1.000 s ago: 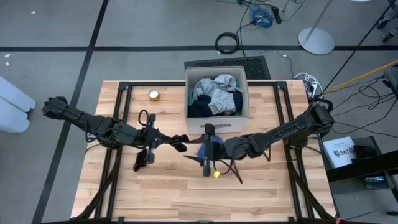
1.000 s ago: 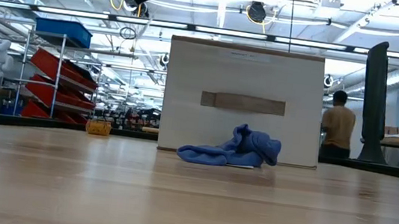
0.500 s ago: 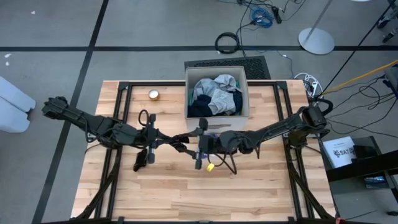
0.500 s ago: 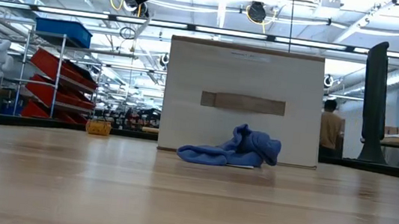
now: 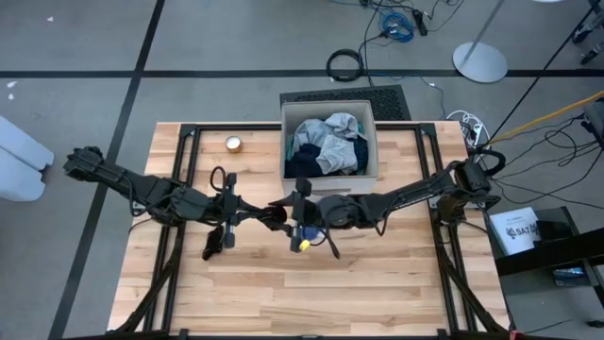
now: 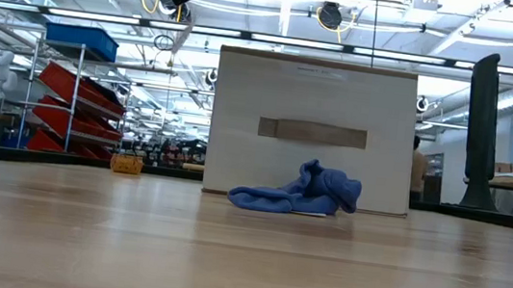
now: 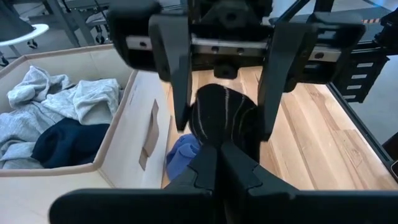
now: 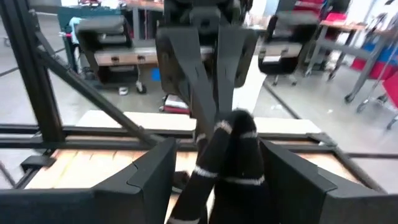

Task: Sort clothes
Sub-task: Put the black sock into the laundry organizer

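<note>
The left gripper (image 5: 256,210) held a black sock (image 7: 221,118) pinched above mid-table. The right gripper (image 5: 294,210) had swung left to straddle it, fingers spread, likely for a handover. Beyond lay a blue garment (image 6: 297,193) against the box (image 5: 370,172) of clothes (image 5: 326,144).

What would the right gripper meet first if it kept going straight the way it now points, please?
The black sock that the left gripper holds shut. It already hangs between the right gripper's open fingers, and just behind it is the left gripper itself. How close the fingers are is hard to judge.
</note>
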